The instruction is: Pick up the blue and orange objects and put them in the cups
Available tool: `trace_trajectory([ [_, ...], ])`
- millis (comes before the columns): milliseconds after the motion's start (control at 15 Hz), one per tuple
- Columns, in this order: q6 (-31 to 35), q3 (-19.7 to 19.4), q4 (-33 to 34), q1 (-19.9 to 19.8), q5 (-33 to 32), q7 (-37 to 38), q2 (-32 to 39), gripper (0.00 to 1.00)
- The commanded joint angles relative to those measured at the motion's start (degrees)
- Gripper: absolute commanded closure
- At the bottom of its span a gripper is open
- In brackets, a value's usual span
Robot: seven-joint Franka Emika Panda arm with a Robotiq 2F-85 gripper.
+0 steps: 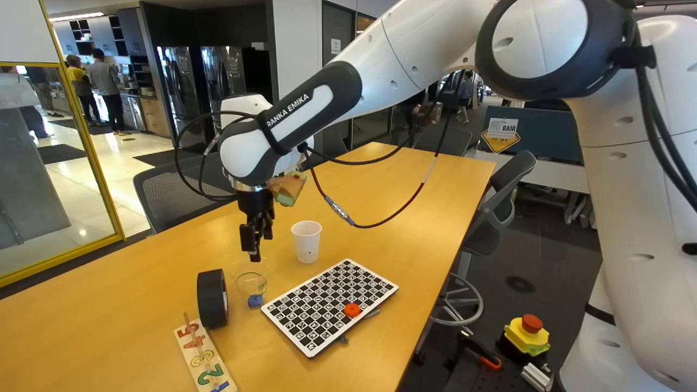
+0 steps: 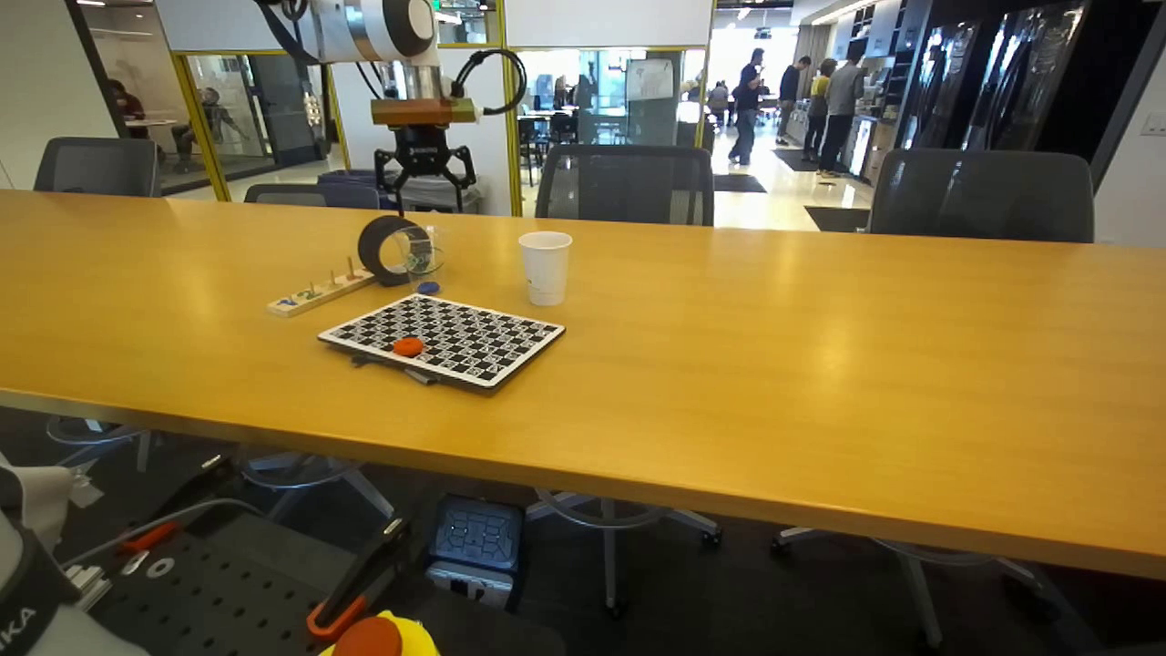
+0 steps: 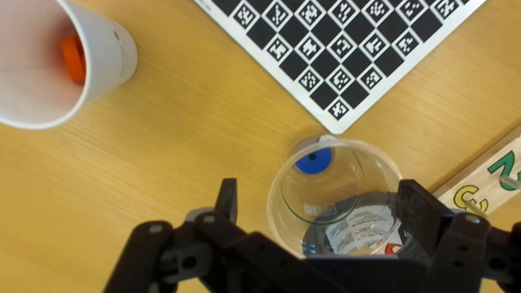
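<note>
Only the wrist view reveals an orange piece [image 3: 72,59] inside the white paper cup [image 3: 106,57]. Both exterior views show a separate orange disc [image 1: 352,310] on the checkered board [image 1: 325,304]. A blue disc [image 3: 316,165] rests at the bottom of the clear cup [image 3: 346,175], below the wide-spread jaws.

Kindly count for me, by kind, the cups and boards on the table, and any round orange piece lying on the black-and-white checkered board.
White paper cup: 1
Clear transparent cup: 1
Black-and-white checkered board: 1
Wooden board with painted numbers: 1
Round orange piece: 1
Total: 5
</note>
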Motion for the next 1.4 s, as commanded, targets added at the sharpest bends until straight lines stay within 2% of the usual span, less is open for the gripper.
trace_trajectory([
  [0,4.66,-0.18,-14.17,-1.02,0.51,2.40,-10.12,0.00],
  [267,8.56,-1.26,-24.31,-1.24,0.33,7.78,-15.60,0.00],
  [600,14.84,-3.29,-32.62,-1.15,-0.64,17.55,-17.79,0.00],
  [1000,20.85,-5.58,-38.60,-1.54,-0.52,25.29,-17.61,0.00],
  [1333,23.66,-6.55,-41.51,-1.84,0.24,27.70,-17.15,0.00],
])
